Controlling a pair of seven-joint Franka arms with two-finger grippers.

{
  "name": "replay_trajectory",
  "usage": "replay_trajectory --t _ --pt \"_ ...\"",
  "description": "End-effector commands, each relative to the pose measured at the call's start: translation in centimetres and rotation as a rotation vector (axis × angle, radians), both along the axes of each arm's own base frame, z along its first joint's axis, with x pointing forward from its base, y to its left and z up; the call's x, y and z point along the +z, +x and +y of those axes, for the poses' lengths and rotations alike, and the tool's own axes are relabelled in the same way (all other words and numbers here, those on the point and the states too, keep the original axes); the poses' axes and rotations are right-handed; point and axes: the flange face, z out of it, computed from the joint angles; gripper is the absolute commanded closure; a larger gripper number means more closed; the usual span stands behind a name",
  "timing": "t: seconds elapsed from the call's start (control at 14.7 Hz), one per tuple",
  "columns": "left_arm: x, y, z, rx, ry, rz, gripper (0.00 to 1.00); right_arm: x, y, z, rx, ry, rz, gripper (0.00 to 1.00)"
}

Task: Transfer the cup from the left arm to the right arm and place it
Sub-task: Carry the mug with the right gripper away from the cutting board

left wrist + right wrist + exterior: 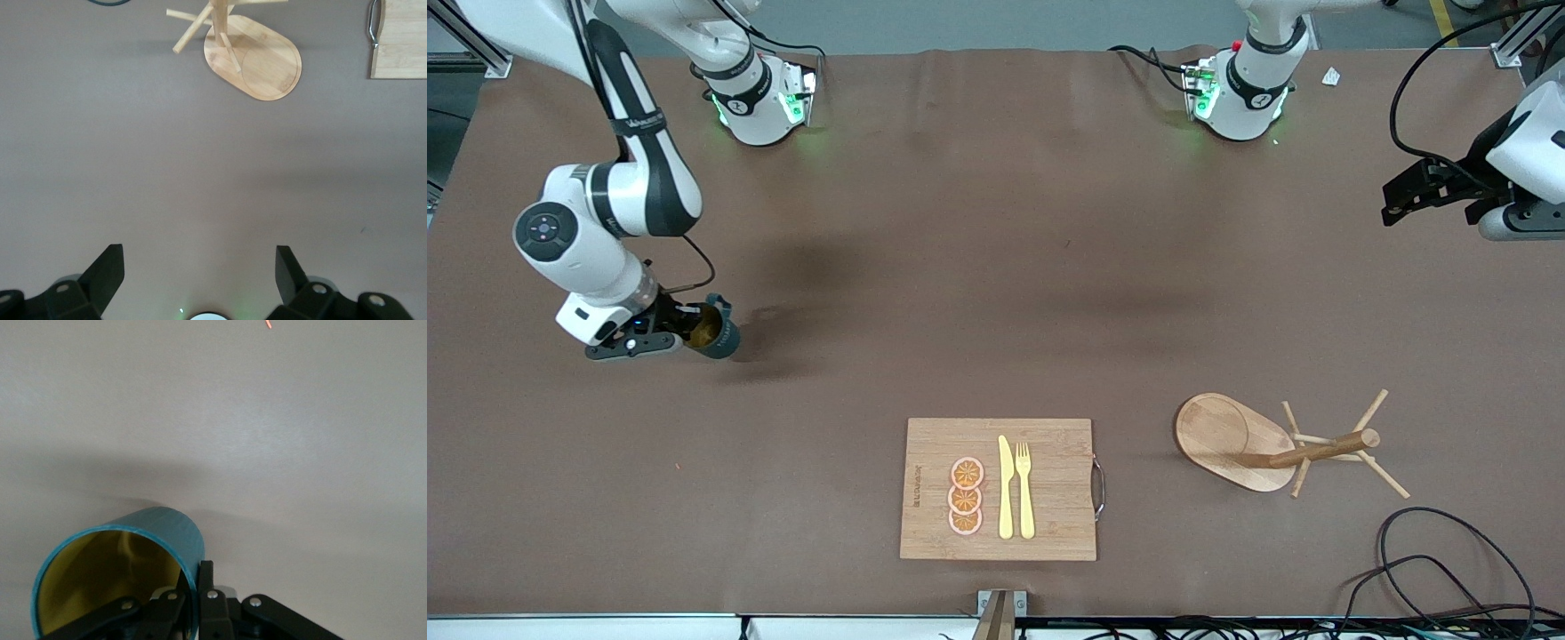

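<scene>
**Cup held upright in the right gripper, low over the table**

We see the cup (713, 330) held upright, its long axis roughly vertical. In the front view its mustard-yellow mouth opens back toward the wrist that carries it, and its small handle shows on its side. It hangs just above the brown table (978, 267) at the right arm's end, well apart from everything else.

The right gripper (685, 331) is clamped on the cup's rim: one finger sits inside the yellow wall and the other outside the teal wall, so the body sticks out past the fingertips.

The right wrist view shows more closely the yellow interior (110, 583) and the fingers (205, 583) pinching the wall.

The left gripper (1423, 191) waits over the left arm's end of the table, its jaws spread wide and holding nothing. Its wrist view shows that gap, with the wooden peg rack (250, 57) ahead.

Nearer the front camera lie that rack and a cutting board (1049, 498) carrying orange slices (966, 496), a yellow knife (1006, 487) and a yellow fork (1024, 489).
</scene>
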Motion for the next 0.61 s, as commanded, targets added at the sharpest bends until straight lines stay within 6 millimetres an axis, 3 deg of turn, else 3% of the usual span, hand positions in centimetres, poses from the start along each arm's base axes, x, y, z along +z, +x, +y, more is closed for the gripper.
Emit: replay_trajectory --t 0.0,0.27,0.55 --pt "0.5 -0.8 0.3 -0.011 0.019 0.003 0.0 -0.6 -0.4 -1.5 0.116 -0.015 -0.015 1.0" --pt "0.5 -0.7 0.2 -0.013 0.02 0.001 0.0 -2.8 0.1 -4.4 0.416 -0.044 -0.003 1.0" --pt "0.4 -0.6 0.3 -0.011 0.018 0.0 0.0 -3.4 0.1 -5.2 0.487 -0.048 0.015 1.0"
